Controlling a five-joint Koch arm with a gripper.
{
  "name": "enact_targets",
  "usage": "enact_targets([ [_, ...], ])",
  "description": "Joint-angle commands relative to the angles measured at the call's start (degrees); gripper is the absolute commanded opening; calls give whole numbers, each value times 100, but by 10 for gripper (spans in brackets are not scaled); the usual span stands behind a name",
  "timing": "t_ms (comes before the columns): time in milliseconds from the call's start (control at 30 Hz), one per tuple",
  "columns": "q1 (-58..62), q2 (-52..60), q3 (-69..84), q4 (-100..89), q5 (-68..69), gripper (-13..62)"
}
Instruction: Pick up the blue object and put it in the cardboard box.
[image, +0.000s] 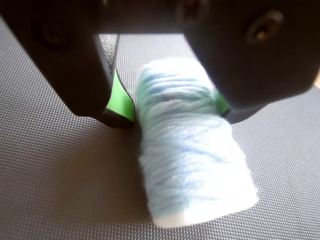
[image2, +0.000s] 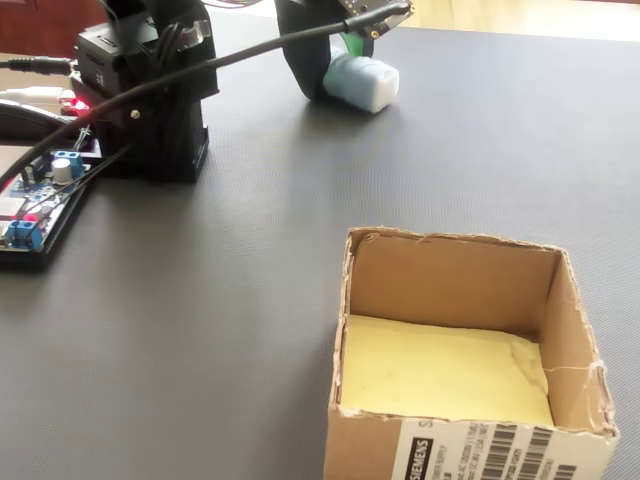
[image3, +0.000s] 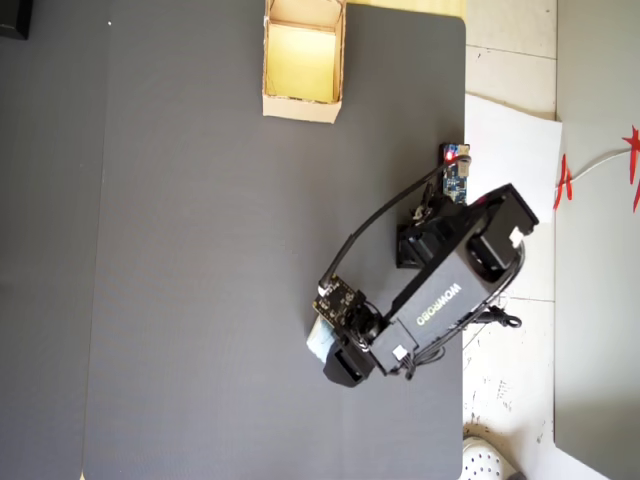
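Straddling the blue object (image: 192, 150) near the bench (image3: 200, 300) edge, the released pincer (image: 172, 112) stands well apart from the cardboard box (image3: 303, 100).

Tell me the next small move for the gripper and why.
Probably close the jaws. In the wrist view the gripper straddles the blue object, green pads on either side, a gap showing at the left pad. The object lies on the mat; the cardboard box is empty.

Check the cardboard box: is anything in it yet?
Empty. The cardboard box shows only its bare yellowish floor in the fixed view; the blue object lies on the mat by the gripper.
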Motion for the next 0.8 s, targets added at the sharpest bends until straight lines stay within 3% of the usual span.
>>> enact_targets([
  [0, -79, -114, -281, -378, 475, 262],
  [267, -97, -158, -62, -817, 519, 107],
  [467, 97, 97, 9, -1011, 510, 105],
  [767, 940, 1529, 1160, -2364, 158, 105],
])
